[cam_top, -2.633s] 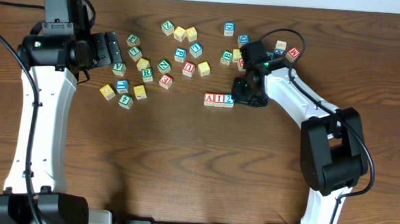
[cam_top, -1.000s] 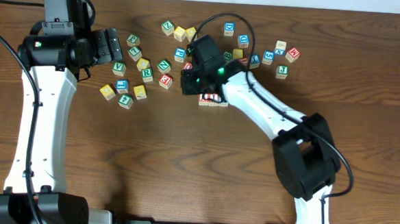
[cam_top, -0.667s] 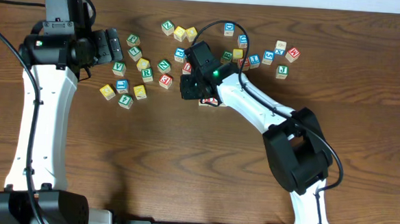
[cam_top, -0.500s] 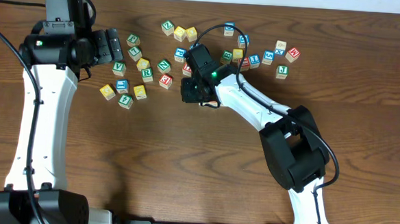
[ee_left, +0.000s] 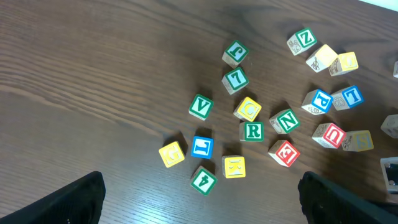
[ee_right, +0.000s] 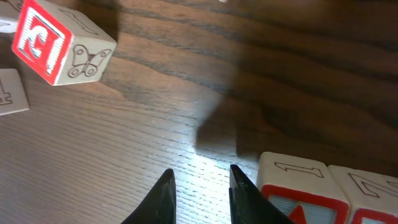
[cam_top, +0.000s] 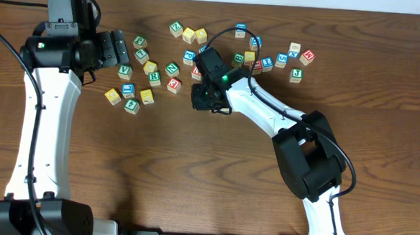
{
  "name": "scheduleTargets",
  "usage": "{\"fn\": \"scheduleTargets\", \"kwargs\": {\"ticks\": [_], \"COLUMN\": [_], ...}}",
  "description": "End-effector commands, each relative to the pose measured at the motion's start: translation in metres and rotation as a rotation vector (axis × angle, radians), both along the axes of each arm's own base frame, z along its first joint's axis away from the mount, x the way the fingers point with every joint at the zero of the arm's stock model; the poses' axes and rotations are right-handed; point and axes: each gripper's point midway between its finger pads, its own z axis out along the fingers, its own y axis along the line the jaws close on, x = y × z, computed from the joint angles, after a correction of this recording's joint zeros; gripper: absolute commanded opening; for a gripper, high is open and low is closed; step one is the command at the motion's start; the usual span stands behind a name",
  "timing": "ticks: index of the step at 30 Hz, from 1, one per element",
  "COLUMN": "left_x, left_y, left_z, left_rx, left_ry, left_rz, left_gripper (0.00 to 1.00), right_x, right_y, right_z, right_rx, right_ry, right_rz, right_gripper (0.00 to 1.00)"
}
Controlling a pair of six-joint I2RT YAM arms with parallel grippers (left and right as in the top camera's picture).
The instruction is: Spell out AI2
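Jaws open beside A cube (ee_right: pixel 292 182); right arm (cam_top: pixel 262 110) outstretched.

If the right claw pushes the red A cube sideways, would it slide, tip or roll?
Probably slide: the A cube rests flat on the smooth table. Rolling seems unlikely with its square faces. The neighbouring cube touches it, so both may shift together.

Dark brown wooden table (cam_top: pixel 157 172) fills the view, grain running sideways; a pale strip (cam_top: pixel 389 3) runs along its far edge.
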Motion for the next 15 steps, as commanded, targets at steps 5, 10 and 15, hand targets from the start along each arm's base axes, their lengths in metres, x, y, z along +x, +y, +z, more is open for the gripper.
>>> {"fn": "scheduleTargets", "kwargs": {"ticks": [5, 10, 15], "left_x": [-0.001, -0.001, -0.001], "left_y": [0.001, 0.001, 0.001], "left_z": [-0.006, -0.006, -0.006], "left_rx": [-0.005, -0.005, -0.005], "left_ry": [0.017, 0.017, 0.017], "left_rz": [0.011, 0.011, 0.011], "left_gripper": [0.98, 0.98, 0.98], "right_x": [0.005, 0.007, 0.015], "right_y": [-0.007, -0.01, -0.013], "right_z": [0.001, 0.0, 0.001], "right_rx": [-0.014, -0.021, -0.027], "right_ry": [0.006, 0.004, -0.02], "right_rz": [-0.043, -0.053, -0.094], "right_gripper": [0.21, 0.21, 0.22]}}
